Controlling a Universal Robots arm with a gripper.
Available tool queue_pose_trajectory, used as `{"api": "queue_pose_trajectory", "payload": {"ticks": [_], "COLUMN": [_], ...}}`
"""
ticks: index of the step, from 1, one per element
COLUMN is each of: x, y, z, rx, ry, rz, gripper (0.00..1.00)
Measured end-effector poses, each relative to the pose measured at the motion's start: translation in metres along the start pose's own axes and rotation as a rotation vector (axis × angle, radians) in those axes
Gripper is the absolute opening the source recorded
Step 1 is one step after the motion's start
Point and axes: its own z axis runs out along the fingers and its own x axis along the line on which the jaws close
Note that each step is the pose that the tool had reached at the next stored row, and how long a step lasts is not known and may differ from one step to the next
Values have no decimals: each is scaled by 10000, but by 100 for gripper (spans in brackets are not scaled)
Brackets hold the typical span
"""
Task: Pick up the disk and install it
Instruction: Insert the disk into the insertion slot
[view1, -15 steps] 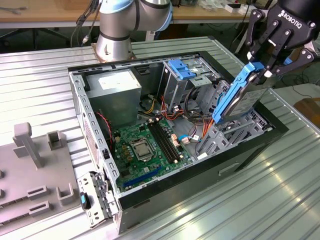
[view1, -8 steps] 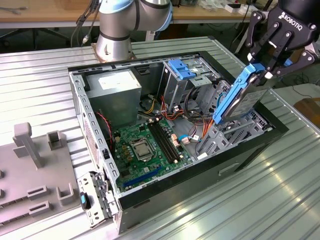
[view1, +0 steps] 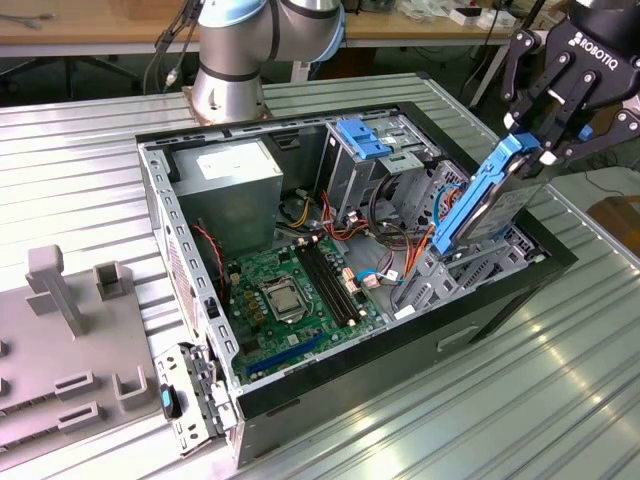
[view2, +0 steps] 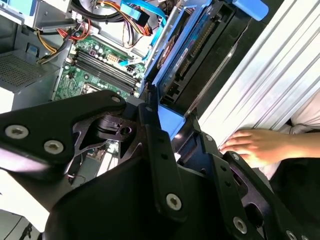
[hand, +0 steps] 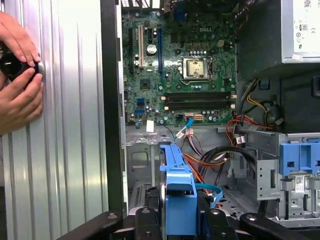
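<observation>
Here, just one disk (view1: 490, 205), blue-framed and steeply tilted, clamped at its upper end by the fingers of the single gripper (view1: 528, 148), lower end at the drive bays on the exterior view's right of one open computer case (view1: 480, 310). Inside: one green motherboard (view1: 290, 300), one grey power supply (view1: 235, 175), one lighter-blue bracket (view1: 362, 138). Two hands (hand: 20, 97) beside the case, seen in the first wrist view. Underneath, a ribbed metal table (view1: 560, 400), with one grey fixture plate (view1: 60, 360) at the exterior view's left; behind, a wooden benchtop (view1: 90, 30).

Robotics lab: open computer case (view1: 480, 330) on ribbed metal table (view1: 560, 400), workbench (view1: 90, 30) behind.
</observation>
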Motion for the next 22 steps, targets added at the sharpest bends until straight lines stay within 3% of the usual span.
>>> {"api": "queue_pose_trajectory", "payload": {"ticks": [4, 20, 22], "x": [1, 13, 21], "y": [0, -14, -13], "z": [11, 82, 143], "rx": [-14, -9, -7], "ry": [-9, -5, -6], "rz": [-345, -214, -202], "gripper": [36, 36, 36]}}
